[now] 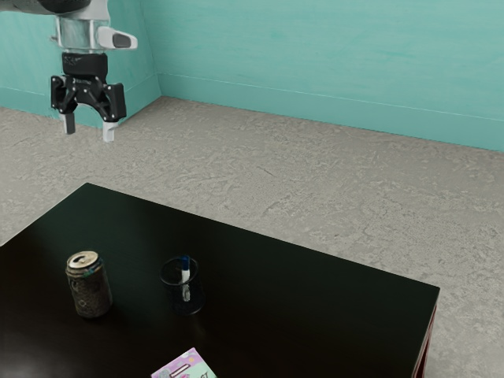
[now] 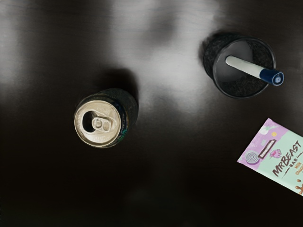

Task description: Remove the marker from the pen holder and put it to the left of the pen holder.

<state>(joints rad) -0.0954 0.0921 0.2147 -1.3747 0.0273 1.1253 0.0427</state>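
High above the table, at the exterior view's upper left, my gripper (image 1: 89,134) is open, its two fingers apart with nothing between them. The marker (image 1: 186,276), white with a blue cap, stands tilted in the dark round pen holder (image 1: 194,302), cap end up. In the wrist view the marker (image 2: 247,66) leans across the pen holder (image 2: 228,88), its blue cap reaching over the rim.
A drink can (image 1: 89,290) stands upright on the black table (image 1: 315,315), toward the exterior view's left from the pen holder. A pink and green chocolate bar (image 1: 189,367) lies at the exterior view's bottom edge, and in the wrist view the bar (image 2: 279,158) lies flat.
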